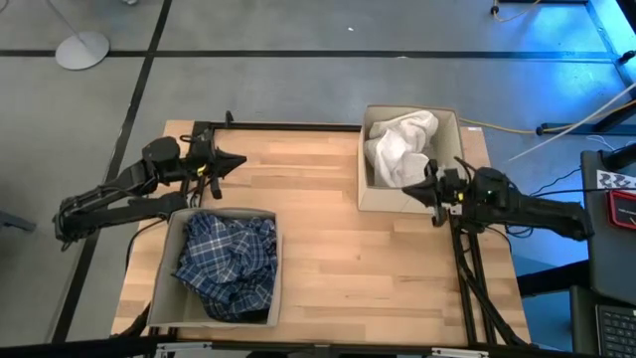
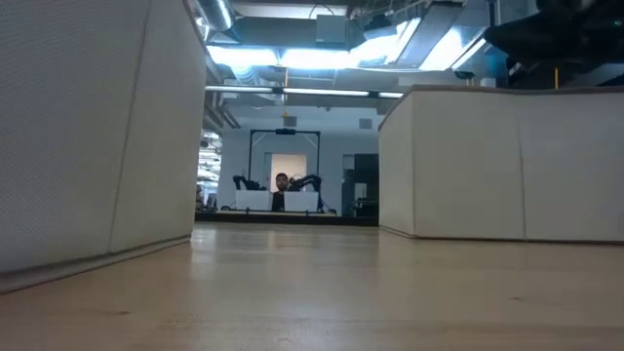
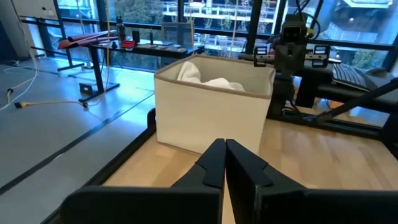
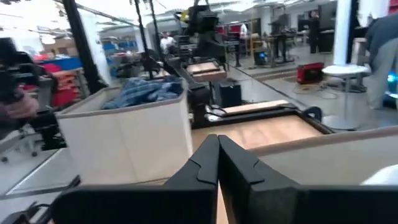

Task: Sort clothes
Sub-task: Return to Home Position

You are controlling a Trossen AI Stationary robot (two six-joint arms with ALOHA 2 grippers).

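A blue-and-white plaid shirt (image 1: pixel 229 264) lies bunched in the beige bin (image 1: pixel 165 288) at the table's near left; it also shows over that bin's rim (image 4: pixel 149 90) in the right wrist view. A white piece (image 1: pixel 400 146) fills the beige bin (image 1: pixel 370 195) at the far right, its top peeking out (image 3: pixel 205 78) in the left wrist view. My left gripper (image 1: pixel 238 160) is shut, level, above the table's far left with nothing in it. My right gripper (image 1: pixel 429 181) is shut over the white piece's bin, at that bin's near rim, with nothing between its fingers.
Bare wooden tabletop (image 1: pixel 318 229) lies between the two bins. In the low view both bin walls (image 2: pixel 88 136) (image 2: pixel 507 166) stand close on either side. Cables and a stand base (image 1: pixel 81 48) lie on the floor beyond the table.
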